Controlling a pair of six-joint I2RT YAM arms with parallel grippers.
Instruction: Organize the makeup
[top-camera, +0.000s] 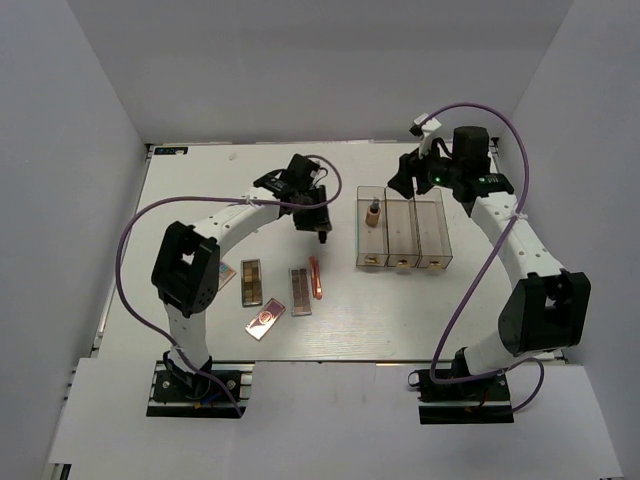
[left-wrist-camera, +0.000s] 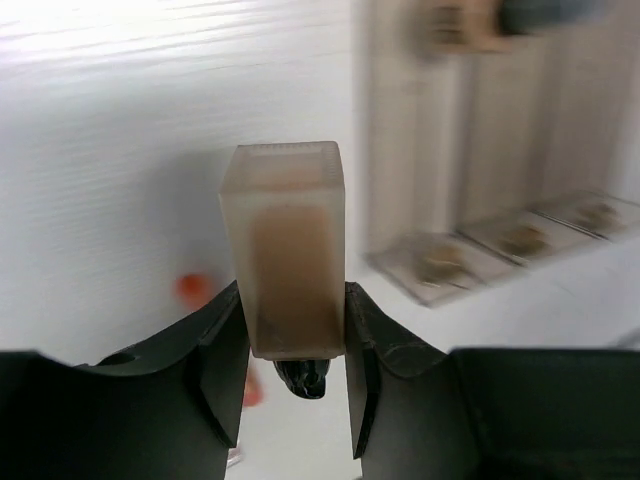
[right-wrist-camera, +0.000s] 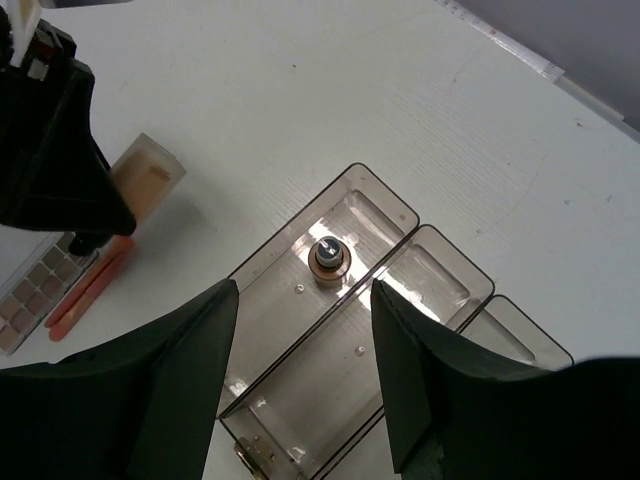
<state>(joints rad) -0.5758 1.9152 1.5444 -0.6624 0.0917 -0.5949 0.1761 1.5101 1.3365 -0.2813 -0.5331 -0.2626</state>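
- Nearest you, well left of the clear box (top-camera: 358, 230): rose-gold compact (top-camera: 265, 321), flat on the bench (top-camera: 500, 320).
- Just beyond it, two eyeshadow palettes (top-camera: 300, 291) lie side by side. The thin pink stick (top-camera: 316, 277) lies just beside the one closer to the box.
- Further on, just left of the box's left compartment: left fingers (left-wrist-camera: 225, 370) are clamped on the beige tube (left-wrist-camera: 290, 270). They grip low, by the dark cap, which points down. The tube is clear of the bench.
- Inside the box: small tan bottle (right-wrist-camera: 327, 260) stands upright at the far end of the left compartment. Nothing shows in the middle or right compartments.
- Farthest, over the box's far end: right fingers (right-wrist-camera: 190, 390) are spread wide and hold nothing. They hover beyond the bottle, to its right.

Step in hand, as I read it, is getting the tube into the box.
- Carry it across above the box's walls, then line its long side up with a compartment before you descend.
- Pick a slot, or the near end, away from the bottle.
- The right arm crowds the far end of the box, so pull it back first.
- Let go only once the tube is low inside the walls, or it may tip over the rim.
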